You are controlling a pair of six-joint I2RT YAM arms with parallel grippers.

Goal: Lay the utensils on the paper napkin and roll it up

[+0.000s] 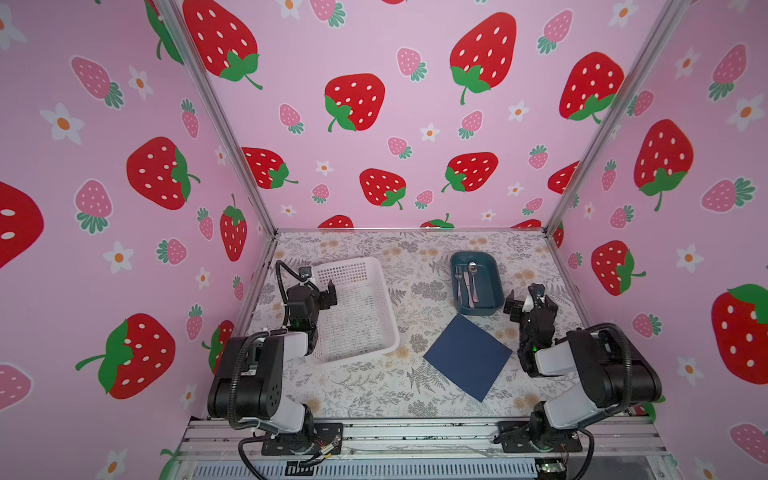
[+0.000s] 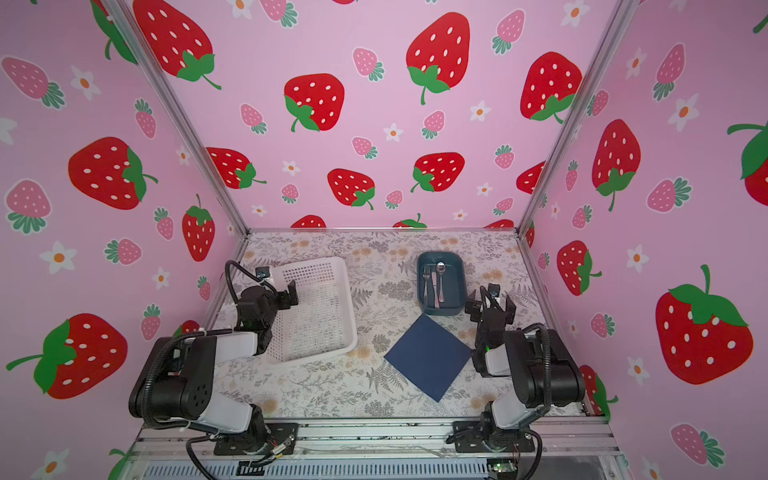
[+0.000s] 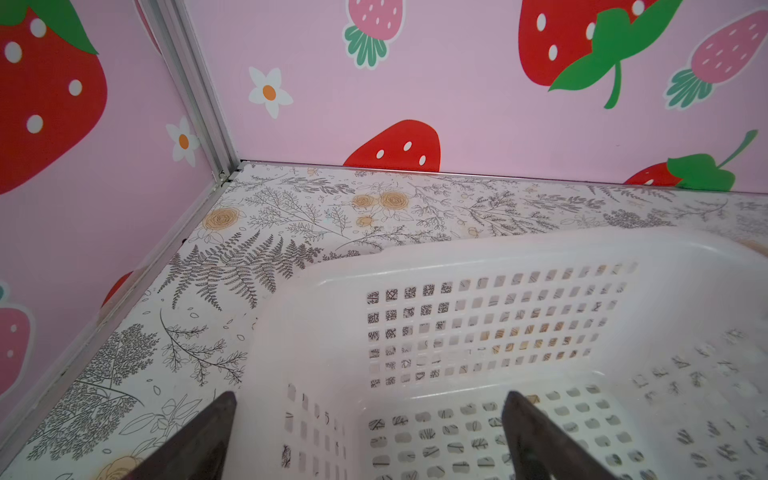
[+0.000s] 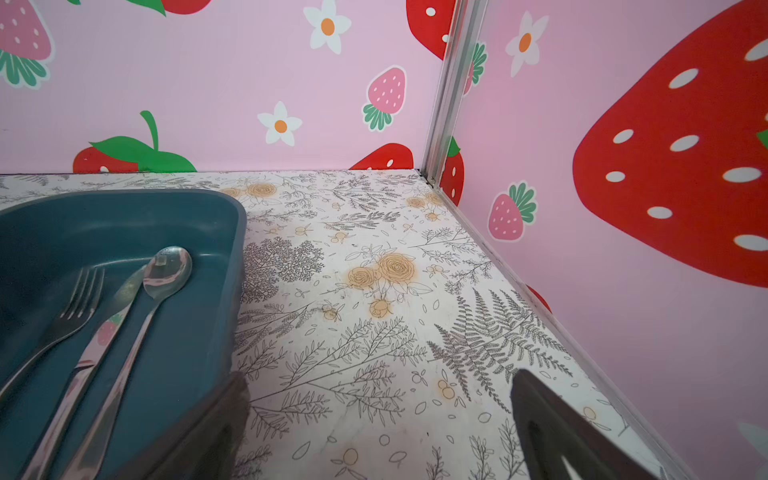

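Fork (image 1: 458, 276), knife (image 1: 466, 286) and spoon (image 1: 473, 282) lie together inside the tray (image 1: 498, 286), probably staged for pickup; the napkin (image 1: 467, 356) lies flat just beside the tray, ready for them. Right gripper (image 4: 379, 374), beside the tray, and left gripper (image 3: 369, 395), well apart from it over a basket (image 1: 349, 262), gape wide, empty

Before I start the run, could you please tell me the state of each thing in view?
fork: lying in the teal tray, untouched.
knife: lying in the tray, between fork and spoon.
spoon: lying in the tray.
paper napkin: flat, unrolled, bare, on the table.
white basket: upright, empty.
left gripper: open, empty.
right gripper: open, empty.
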